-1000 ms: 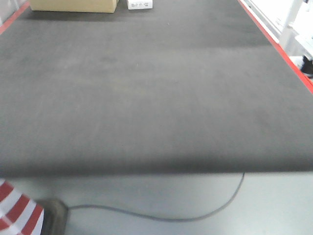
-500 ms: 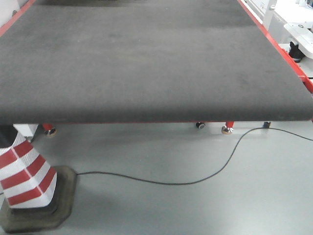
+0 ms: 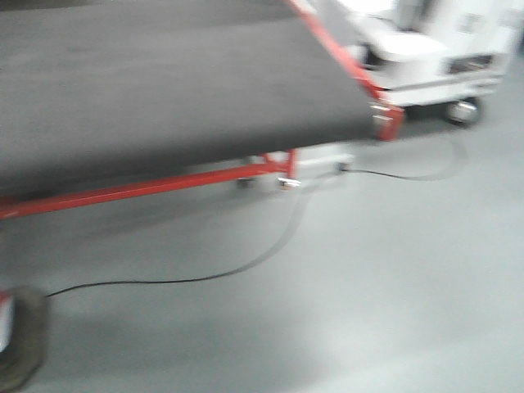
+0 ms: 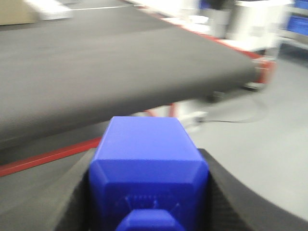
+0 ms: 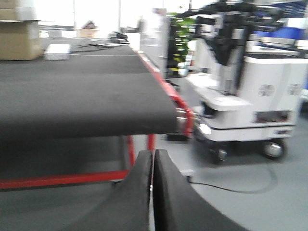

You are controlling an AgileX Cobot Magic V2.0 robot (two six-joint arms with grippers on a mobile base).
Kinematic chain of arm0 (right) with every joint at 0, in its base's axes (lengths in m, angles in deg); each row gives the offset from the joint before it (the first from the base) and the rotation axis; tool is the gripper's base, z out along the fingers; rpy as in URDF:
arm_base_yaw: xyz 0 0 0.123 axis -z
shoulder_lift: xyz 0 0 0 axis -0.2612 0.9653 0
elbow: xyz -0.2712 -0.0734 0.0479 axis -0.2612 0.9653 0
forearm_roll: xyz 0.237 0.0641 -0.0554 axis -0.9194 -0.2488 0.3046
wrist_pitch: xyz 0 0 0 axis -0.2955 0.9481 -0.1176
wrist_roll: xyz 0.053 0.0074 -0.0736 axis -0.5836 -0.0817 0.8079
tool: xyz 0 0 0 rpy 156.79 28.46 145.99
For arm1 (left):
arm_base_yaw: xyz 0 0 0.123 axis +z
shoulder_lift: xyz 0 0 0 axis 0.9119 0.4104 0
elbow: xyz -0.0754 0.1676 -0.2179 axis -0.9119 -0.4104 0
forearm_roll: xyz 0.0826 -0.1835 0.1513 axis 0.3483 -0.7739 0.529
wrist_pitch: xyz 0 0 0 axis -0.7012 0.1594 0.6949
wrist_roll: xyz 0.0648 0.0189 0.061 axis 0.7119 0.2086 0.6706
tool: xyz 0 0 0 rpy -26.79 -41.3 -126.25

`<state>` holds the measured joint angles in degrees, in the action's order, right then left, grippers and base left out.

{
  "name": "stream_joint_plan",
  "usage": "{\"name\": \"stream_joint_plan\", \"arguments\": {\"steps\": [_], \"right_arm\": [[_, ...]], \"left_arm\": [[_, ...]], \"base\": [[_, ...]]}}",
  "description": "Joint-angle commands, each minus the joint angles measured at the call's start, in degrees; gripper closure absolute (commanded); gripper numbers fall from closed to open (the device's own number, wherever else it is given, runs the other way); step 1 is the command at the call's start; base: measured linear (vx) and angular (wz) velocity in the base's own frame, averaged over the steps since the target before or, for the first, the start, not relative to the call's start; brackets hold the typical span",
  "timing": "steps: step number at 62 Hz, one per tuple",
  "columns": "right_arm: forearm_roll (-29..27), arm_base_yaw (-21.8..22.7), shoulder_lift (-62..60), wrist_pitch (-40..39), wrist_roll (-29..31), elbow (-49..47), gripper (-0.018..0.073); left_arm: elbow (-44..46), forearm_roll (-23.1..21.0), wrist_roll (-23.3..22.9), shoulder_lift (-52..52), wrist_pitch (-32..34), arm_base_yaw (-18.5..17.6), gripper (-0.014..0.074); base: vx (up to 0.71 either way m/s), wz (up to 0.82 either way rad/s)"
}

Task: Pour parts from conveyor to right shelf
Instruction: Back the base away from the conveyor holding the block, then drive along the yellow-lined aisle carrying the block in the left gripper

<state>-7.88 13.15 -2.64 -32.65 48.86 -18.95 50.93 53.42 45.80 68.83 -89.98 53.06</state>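
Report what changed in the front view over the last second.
The view backed away and swung right: the conveyor slid to the upper left, the cone base to the lower-left edge, and a white wheeled unit came in upper right. The cable still lies on the floor.

- the conveyor (image 5: 82,101) stood ahead of the right gripper (image 5: 153,192), reaching off to its left.
- far beyond the gripper, a cardboard box (image 5: 17,38) and a flat white box (image 5: 57,51) lay on the dark belt.
- the grey floor (image 3: 368,286) carried a thin dark cable (image 3: 205,277) that curved out from under the conveyor's end.
- a white wheeled cart (image 5: 250,96) stood on the floor, ahead and right of the gripper.
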Motion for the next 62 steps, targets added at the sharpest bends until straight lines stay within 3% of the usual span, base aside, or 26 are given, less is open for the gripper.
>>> {"name": "stream_joint_plan", "arguments": {"steps": [1,31,62], "right_arm": [[0.16,0.35,-0.83,-4.29,0.25,0.83,0.0568],[0.16,0.35,-0.83,-4.29,0.25,0.83,0.0568],[0.16,0.35,-0.83,-4.29,0.25,0.83,0.0568]], "left_arm": [[1.52,-0.17,-0.11,0.71,4.74,-0.26,0.0603],[1.52,-0.17,-0.11,0.71,4.74,-0.26,0.0603],[1.52,-0.17,-0.11,0.71,4.74,-0.26,0.0603]], "base": [[-0.23,-0.97],[-0.23,-0.99],[-0.19,-0.74]]}}
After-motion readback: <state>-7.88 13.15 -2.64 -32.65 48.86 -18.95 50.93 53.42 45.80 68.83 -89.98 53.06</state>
